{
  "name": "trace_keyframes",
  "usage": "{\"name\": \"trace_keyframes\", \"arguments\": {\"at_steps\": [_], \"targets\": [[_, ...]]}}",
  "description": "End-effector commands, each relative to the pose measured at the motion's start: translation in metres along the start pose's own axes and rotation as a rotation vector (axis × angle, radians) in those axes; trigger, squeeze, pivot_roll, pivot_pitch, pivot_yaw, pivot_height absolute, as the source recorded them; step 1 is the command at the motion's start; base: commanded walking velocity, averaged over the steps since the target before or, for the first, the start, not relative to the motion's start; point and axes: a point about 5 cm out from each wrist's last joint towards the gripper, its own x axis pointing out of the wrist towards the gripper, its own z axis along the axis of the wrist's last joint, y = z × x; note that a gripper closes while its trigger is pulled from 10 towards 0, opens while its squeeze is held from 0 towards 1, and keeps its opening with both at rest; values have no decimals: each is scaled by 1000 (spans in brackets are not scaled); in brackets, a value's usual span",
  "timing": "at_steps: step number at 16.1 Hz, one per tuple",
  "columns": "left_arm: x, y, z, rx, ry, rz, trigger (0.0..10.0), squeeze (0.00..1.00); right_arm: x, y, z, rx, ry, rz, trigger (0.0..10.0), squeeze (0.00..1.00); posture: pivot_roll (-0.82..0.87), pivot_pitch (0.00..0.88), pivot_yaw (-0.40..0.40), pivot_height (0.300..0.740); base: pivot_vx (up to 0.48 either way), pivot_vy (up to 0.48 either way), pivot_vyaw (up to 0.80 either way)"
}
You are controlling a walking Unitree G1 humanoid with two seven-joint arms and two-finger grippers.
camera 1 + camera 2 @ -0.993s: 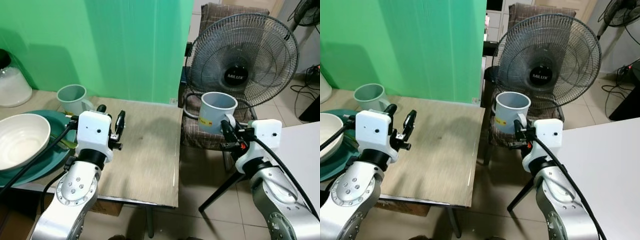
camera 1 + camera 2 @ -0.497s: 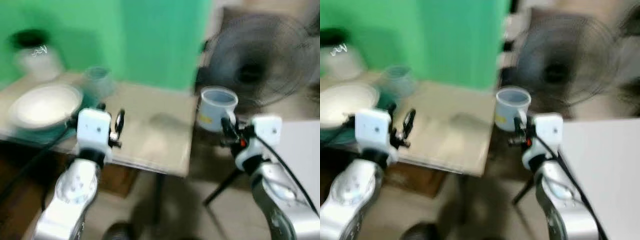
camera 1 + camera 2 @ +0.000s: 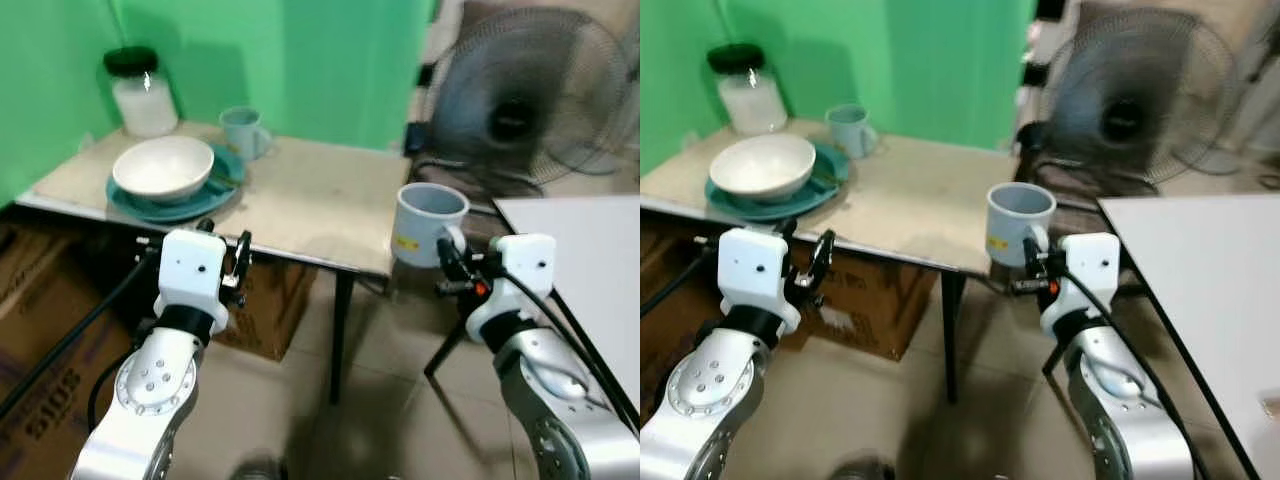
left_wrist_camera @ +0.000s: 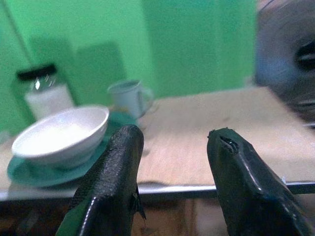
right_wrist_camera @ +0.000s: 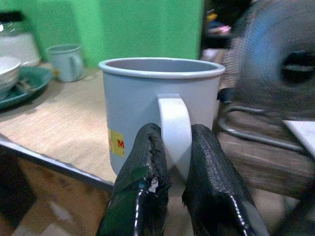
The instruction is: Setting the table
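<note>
Mug (image 3: 429, 225) pinched by handle in my right gripper (image 5: 170, 162), carried upright off table's (image 3: 330, 205) corner, not yet placed. Ahead of my left gripper (image 4: 172, 162), fingers apart and empty: bowl (image 3: 162, 168) on teal plate (image 3: 215, 195), second mug (image 3: 241, 130), jar (image 3: 140, 92) still on the wooden table.

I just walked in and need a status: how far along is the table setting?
Still on the wooden table: white bowl on teal plate, with a small mug. In hand: right gripper clamps the grey mug by its handle, off the table. Left: setting it down. Left gripper open, idle.
</note>
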Motion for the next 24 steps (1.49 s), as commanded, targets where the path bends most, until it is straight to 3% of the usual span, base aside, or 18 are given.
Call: {"name": "trace_keyframes", "arguments": {"at_steps": [1,6,9,24], "targets": [[2,1,2,6,-5,-8,10000,0,0,-2,7,9,-33,-18,10000,0,-45,47,-30,740,0,0,-800],[6,6,3,-28,7,39,10000,0,2,-9,19,-3,-96,-76,10000,0,-51,44,-30,740,0,0,-800],[10,7,7,19,-24,26,10000,0,5,-16,35,-7,-165,-142,10000,0,-53,37,-31,740,0,0,-800],[17,15,13,-19,-45,-1,10000,0,13,-21,40,-34,-159,-185,10000,0,-54,1,-38,740,0,0,-800]]}}
